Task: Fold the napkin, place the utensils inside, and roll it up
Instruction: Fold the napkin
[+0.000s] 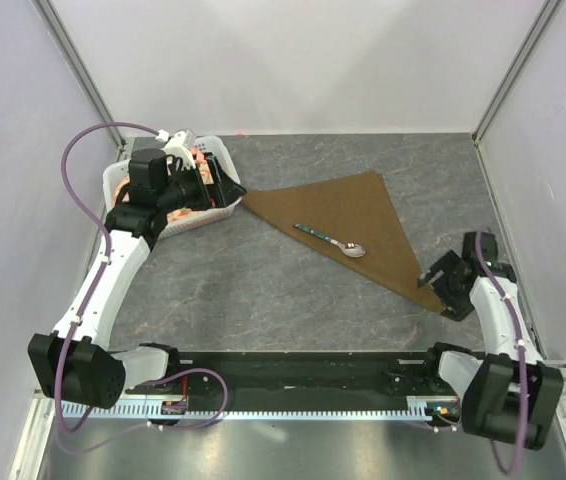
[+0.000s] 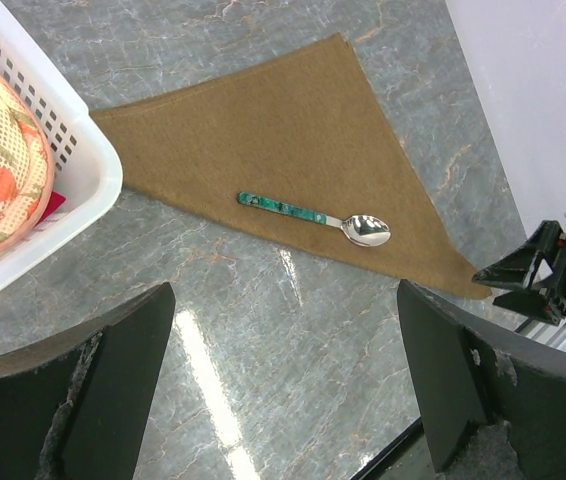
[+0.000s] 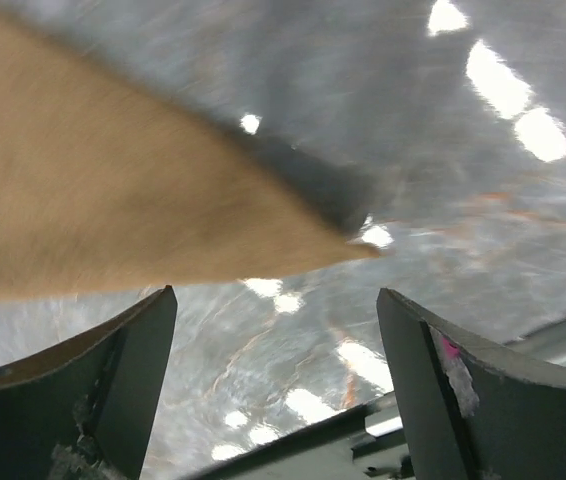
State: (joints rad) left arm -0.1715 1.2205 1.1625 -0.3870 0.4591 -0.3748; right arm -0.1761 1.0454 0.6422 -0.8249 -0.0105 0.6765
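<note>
Napkin (image 1: 353, 210) lying folded as triangle w/ spoon (image 1: 331, 238) resting on it, ready for rolling. R gripper (image 3: 275, 295) hovering at near corner, jaws wide, empty; L gripper (image 2: 285, 295) by basket (image 1: 113, 182), gaping, empty.

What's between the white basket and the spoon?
Only the brown napkin: the spoon lies on it, and its corner reaches right beside the basket. The left wrist view shows this best.

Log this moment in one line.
napkin: folded triangle, flat | spoon: lying on napkin | left jaws: open, empty | right jaws: open, by napkin corner | roll: not started
</note>
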